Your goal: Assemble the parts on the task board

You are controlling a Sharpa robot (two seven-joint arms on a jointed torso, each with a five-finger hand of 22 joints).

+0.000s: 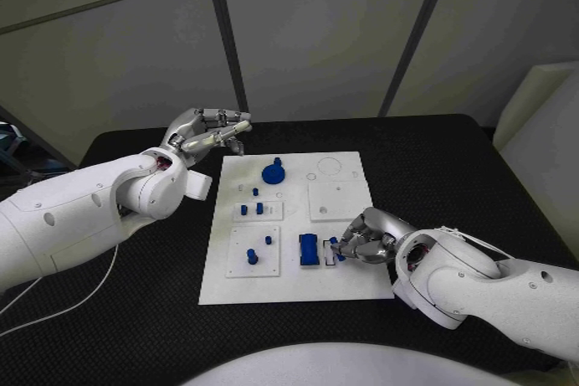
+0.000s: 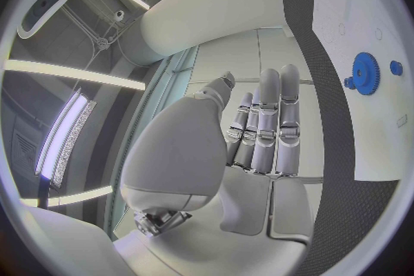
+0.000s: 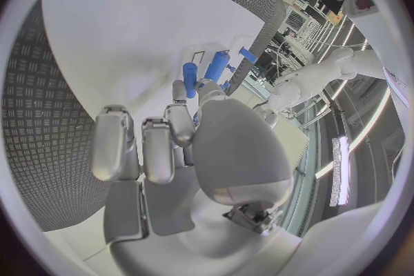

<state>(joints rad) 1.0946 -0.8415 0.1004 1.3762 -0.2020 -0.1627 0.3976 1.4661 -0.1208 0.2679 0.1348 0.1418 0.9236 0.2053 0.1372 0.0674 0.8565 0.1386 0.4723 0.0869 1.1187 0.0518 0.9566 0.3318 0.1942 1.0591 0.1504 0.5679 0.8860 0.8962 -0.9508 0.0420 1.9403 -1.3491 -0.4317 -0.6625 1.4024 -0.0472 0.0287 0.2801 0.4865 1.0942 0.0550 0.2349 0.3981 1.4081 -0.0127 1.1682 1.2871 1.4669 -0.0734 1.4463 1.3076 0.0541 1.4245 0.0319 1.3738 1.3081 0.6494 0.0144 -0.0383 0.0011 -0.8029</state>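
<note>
The white task board (image 1: pixel 289 285) lies mid-table. A blue gear (image 1: pixel 275 172) stands at its far end, with small blue pegs (image 1: pixel 251 208) behind two more pegs (image 1: pixel 251 255) on the left side. A blue block (image 1: pixel 310 250) sits near the front middle. My right hand (image 1: pixel 368 235) hovers over the board's right front, just right of that block. Its thumb and a finger pinch a small blue peg (image 3: pixel 190 78); the other fingers are curled in. My left hand (image 1: pixel 212 131) is raised off the board's far left corner, fingers (image 2: pixel 268 124) stretched out, holding nothing. The gear (image 2: pixel 365 73) lies to its right.
The board rests on a black table (image 1: pixel 458 168) with bare surface on both sides. White inset plates (image 1: pixel 338 200) and an empty ring outline (image 1: pixel 327 166) mark the board's right half. A cable (image 1: pixel 73 298) trails under my left arm.
</note>
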